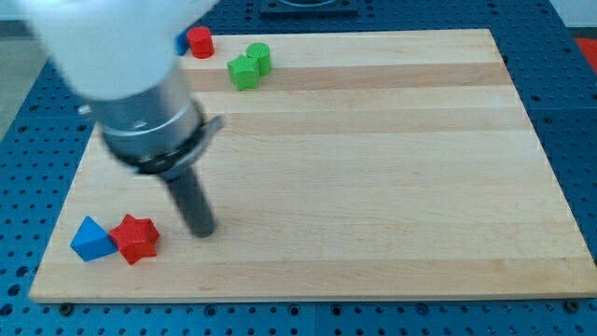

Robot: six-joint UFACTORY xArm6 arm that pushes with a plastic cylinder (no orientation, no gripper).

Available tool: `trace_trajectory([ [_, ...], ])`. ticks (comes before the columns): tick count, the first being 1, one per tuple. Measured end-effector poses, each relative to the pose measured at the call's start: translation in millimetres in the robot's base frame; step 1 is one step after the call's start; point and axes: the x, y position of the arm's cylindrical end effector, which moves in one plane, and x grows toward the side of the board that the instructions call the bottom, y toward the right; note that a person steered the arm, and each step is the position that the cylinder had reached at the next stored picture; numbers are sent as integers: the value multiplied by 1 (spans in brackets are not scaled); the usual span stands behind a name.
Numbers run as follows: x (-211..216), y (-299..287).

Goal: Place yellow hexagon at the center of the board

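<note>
Yellow is absent from the camera view: the yellow hexagon does not show anywhere on the tabletop (392, 187), and it may sit hidden behind the arm's pale body at the view's upper left, though I cannot tell. The end effector is a bare rod with nothing to clench or release; my tip (202, 231) rests on the wood just to the right of the red star block (136, 238), apart from it, with the blue triangular block (90, 239) touching that star on its left.

Near the view's top edge stand a red cylinder (199, 41), a sliver of a blue block (181, 42) beside it, and two green blocks (249, 66) touching each other.

Judging by its fellows, the hexagon should be a small, light, stiff block that slides readily and can spin off a push; I would press against a flat face, through its middle.

Open room is generous: the centre and the whole right half lie bare. Blocks near the top and left edges leave little margin there.
</note>
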Motion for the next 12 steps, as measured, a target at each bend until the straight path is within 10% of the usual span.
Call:
trace_trajectory([
  [4,-334,231],
  [8,-336,176],
  [9,-268,179],
  [12,-203,-190],
])
